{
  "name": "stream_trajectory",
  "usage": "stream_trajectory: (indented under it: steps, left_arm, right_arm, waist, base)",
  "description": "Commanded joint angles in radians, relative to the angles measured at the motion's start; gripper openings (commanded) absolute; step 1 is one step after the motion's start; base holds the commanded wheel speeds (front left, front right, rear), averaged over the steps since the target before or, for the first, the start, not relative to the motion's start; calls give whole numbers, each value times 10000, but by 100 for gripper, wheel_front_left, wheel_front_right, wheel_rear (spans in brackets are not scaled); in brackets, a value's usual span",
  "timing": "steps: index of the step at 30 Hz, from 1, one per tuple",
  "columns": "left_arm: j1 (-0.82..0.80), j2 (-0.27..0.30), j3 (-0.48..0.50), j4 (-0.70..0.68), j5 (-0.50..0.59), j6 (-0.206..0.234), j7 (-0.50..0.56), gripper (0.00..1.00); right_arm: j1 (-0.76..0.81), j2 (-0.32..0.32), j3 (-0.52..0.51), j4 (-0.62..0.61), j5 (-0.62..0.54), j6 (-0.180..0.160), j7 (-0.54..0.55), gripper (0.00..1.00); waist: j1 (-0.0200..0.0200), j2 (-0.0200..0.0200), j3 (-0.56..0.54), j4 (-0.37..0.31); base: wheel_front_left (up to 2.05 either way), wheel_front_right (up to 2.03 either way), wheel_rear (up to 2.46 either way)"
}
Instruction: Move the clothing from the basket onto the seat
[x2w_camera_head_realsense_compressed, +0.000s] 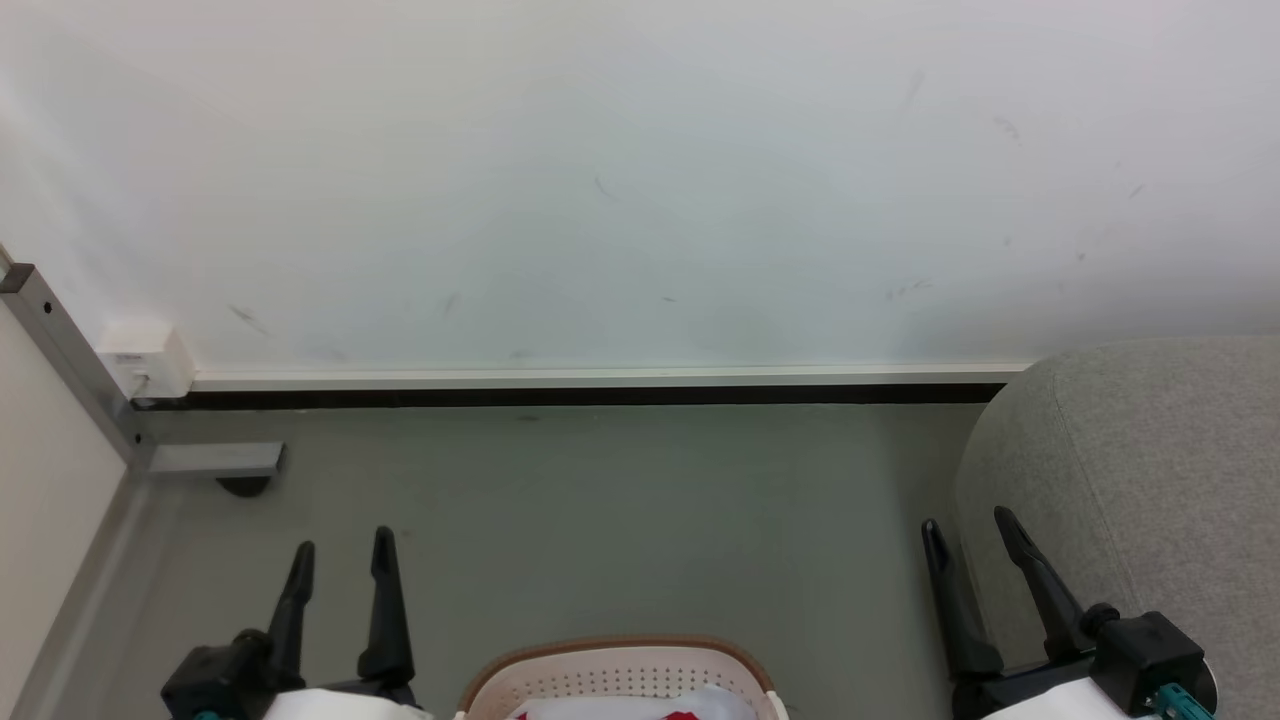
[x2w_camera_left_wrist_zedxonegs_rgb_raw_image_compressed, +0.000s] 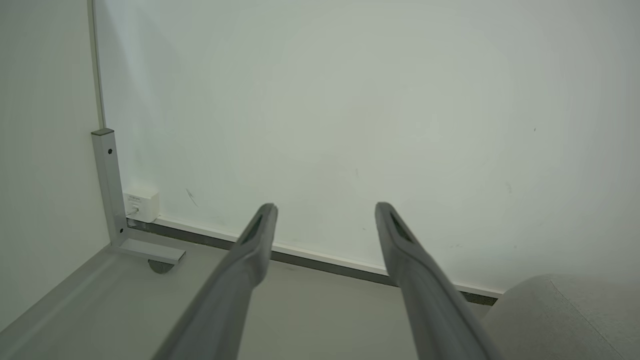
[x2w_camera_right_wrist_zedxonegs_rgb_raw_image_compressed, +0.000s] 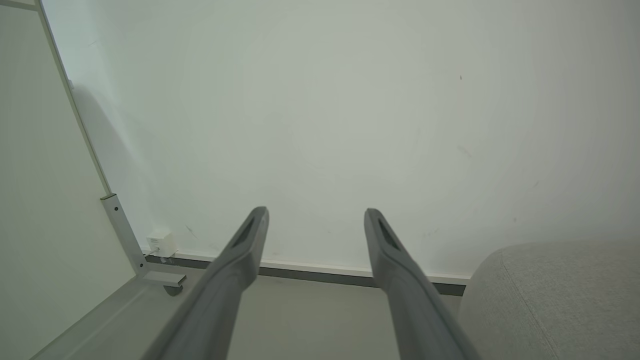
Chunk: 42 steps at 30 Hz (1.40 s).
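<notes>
Grey floor (x2w_camera_head_realsense_compressed: 600, 520) meets a white wall (x2w_camera_head_realsense_compressed: 640, 180). At six o'clock the basket (x2w_camera_head_realsense_compressed: 620, 672) holds the clothing (x2w_camera_head_realsense_compressed: 685, 715); the seat (x2w_camera_head_realsense_compressed: 1150, 480) stands at four o'clock. Both the left pincer (x2w_camera_head_realsense_compressed: 343, 540) and right pincer (x2w_camera_head_realsense_compressed: 967, 520) gape apart, empty.

The wall (x2w_camera_head_realsense_compressed: 640, 180) is a pale, near-white grey flecked with a few faint dark scuffs, edged below by a white skirting strip (x2w_camera_head_realsense_compressed: 600, 379) over a black band (x2w_camera_head_realsense_compressed: 570, 397). The floor (x2w_camera_head_realsense_compressed: 600, 510) is a dull grey-green. The seat (x2w_camera_head_realsense_compressed: 1150, 460) is light grey with a fine woven speckle. The basket (x2w_camera_head_realsense_compressed: 620, 674) is cream-white, dotted with rows of small holes, under a brown rim (x2w_camera_head_realsense_compressed: 620, 642); the clothing (x2w_camera_head_realsense_compressed: 650, 708) in it shows bright red against white. The left gripper (x2w_camera_head_realsense_compressed: 343, 540) and the right gripper (x2w_camera_head_realsense_compressed: 966, 519) are black, with white forearm covers (x2w_camera_head_realsense_compressed: 1050, 702) and a teal fitting (x2w_camera_head_realsense_compressed: 1172, 700) at the right one. The corner post (x2w_camera_head_realsense_compressed: 60, 340) is silver-grey, the box (x2w_camera_head_realsense_compressed: 148, 360) beside it white
</notes>
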Motion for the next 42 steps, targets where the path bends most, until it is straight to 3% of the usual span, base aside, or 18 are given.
stream_trajectory:
  steps: [1,18,42]
  left_arm:
    - [73,87,2,-96,283,34,-127,100]
    - [194,93,-45,-169,1470,132,-434,100]
    - [151,89,24,-82,1056,117,-413,100]
  right_arm:
    - [-109,-36,37,-60,-202,-18,-81,100]
    - [-108,-14,258,-90,-1272,-21,-403,100]
    - [-190,4,71,-233,-826,-21,-368,100]
  waist:
    - [0,-1,-3,-5]
    - [0,-1,-86,-65]
    - [0,-1,152,-338]
  base:
    - [0,0,0]
    - [0,0,0]
    - [0,0,0]
